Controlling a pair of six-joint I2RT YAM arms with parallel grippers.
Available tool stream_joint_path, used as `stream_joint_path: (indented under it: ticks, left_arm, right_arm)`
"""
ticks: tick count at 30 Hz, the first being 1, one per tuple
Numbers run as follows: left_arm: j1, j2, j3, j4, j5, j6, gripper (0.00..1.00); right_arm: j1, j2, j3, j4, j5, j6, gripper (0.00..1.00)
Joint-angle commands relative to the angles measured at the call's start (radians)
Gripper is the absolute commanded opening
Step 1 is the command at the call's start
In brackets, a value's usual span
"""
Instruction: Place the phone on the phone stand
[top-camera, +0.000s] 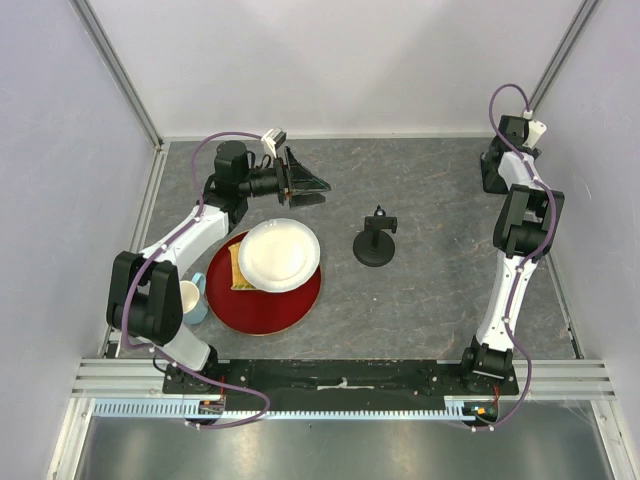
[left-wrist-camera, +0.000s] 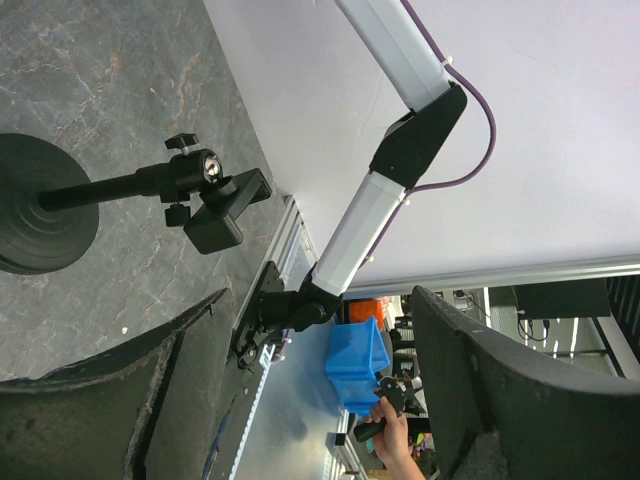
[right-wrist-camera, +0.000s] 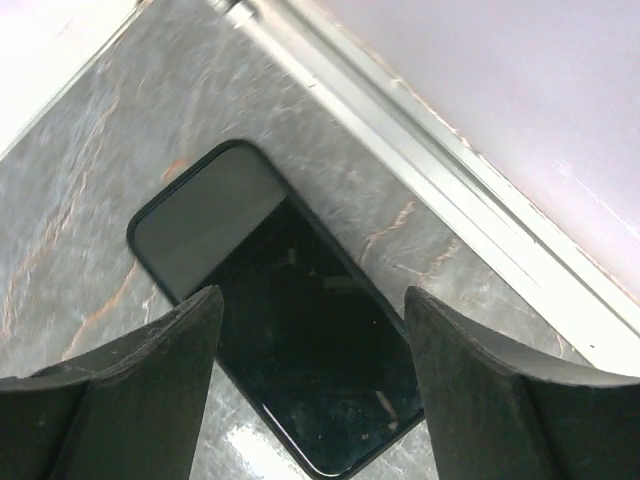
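In the top view the phone is partly in sight beside the right gripper (top-camera: 495, 172), whose fingertips are hidden by its own body. From the right wrist the phone (right-wrist-camera: 290, 330) shows, but both its long sides run behind the fingers (right-wrist-camera: 150, 380) — whether they touch it cannot be told. From the left wrist the stand (left-wrist-camera: 110, 188) loses part of its base to the left edge. A yellow thing (top-camera: 237, 268) lies mostly under the white plate (top-camera: 280, 255), and the left arm (top-camera: 185, 235) covers part of the cup (top-camera: 192, 298).

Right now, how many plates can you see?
2. A big red plate lies on the left side, and a smaller white plate sits on top of it. I can't see if another hides underneath.
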Motion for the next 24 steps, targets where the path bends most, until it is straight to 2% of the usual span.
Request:
stream_joint_path:
  ticks: [1, 2, 3, 6, 8, 11, 15, 17, 20, 24]
  left_arm:
    - [-0.008, -0.035, -0.001, 0.037, 0.019, -0.033, 0.77]
    - [-0.008, -0.034, -0.001, 0.037, 0.019, -0.033, 0.77]
    - [-0.01, -0.037, -0.001, 0.037, 0.019, -0.031, 0.77]
    - [-0.01, -0.037, 0.0, 0.037, 0.021, -0.033, 0.77]
    - [-0.01, -0.037, 0.0, 0.037, 0.022, -0.033, 0.77]
    - [-0.014, -0.037, 0.0, 0.037, 0.022, -0.034, 0.77]
    - [-0.018, -0.044, 0.002, 0.039, 0.026, -0.036, 0.77]
    - [-0.021, -0.047, 0.002, 0.039, 0.026, -0.037, 0.77]
    - [-0.024, -0.055, 0.003, 0.042, 0.026, -0.039, 0.77]
    - [-0.025, -0.057, 0.0, 0.044, 0.027, -0.039, 0.77]
  right_arm:
    - [-0.005, -0.069, -0.013, 0.045, 0.165, 0.211, 0.75]
    - [-0.005, -0.068, -0.011, 0.045, 0.183, 0.235, 0.72]
    - [-0.005, -0.068, -0.008, 0.045, 0.188, 0.275, 0.54]
    - [-0.008, -0.057, 0.006, 0.047, 0.205, 0.353, 0.18]
    - [-0.01, -0.033, 0.042, 0.044, 0.202, 0.367, 0.17]
    - [-0.01, 0.009, 0.113, 0.018, 0.199, 0.387, 0.28]
    - [-0.01, 0.039, 0.165, -0.016, 0.225, 0.424, 0.29]
    - [-0.01, 0.053, 0.182, -0.016, 0.242, 0.433, 0.21]
    - [-0.008, 0.073, 0.211, -0.018, 0.246, 0.419, 0.0]
    - [0.007, 0.128, 0.285, -0.018, 0.261, 0.297, 0.0]
